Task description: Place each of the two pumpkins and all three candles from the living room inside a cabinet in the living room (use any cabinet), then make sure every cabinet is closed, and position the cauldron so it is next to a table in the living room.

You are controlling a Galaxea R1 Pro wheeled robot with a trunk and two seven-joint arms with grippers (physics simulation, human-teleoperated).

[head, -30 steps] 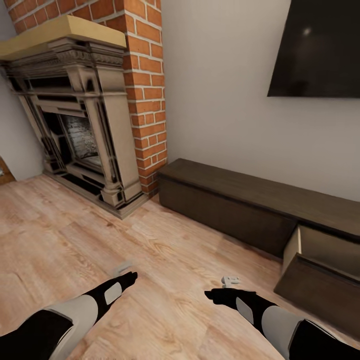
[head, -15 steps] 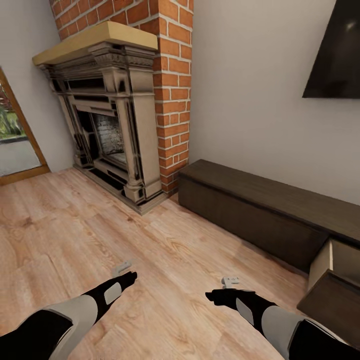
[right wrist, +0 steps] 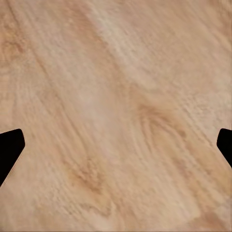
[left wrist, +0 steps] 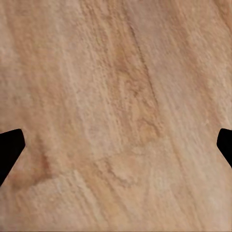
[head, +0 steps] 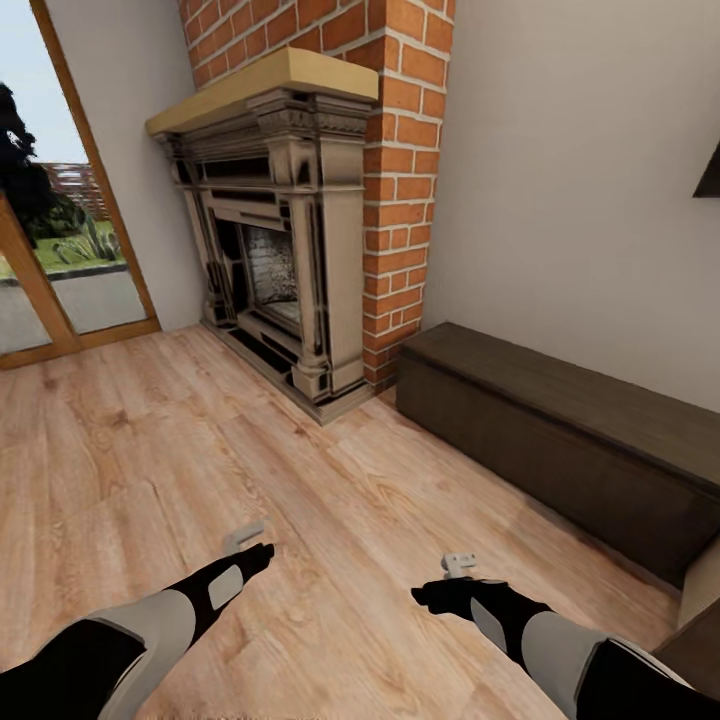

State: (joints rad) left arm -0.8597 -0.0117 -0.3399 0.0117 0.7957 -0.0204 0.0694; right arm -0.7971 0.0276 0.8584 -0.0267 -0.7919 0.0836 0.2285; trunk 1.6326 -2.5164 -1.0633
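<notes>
One cabinet [head: 560, 420], one fireplace [head: 280, 240], empty-handed arms.

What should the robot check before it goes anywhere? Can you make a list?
1. Left tool empty: ok, wide open over bare wood floor.
2. Right tool empty: ok, wide open, nothing between its tips.
3. Every drawer of the cabinet shut: not ok, an open drawer sticks out at its right end.
4. Pumpkins and candles put away: cannot tell.
5. Path ahead free: ok, open floor up to the fireplace.
6. Cauldron beside the table: cannot tell.
</notes>
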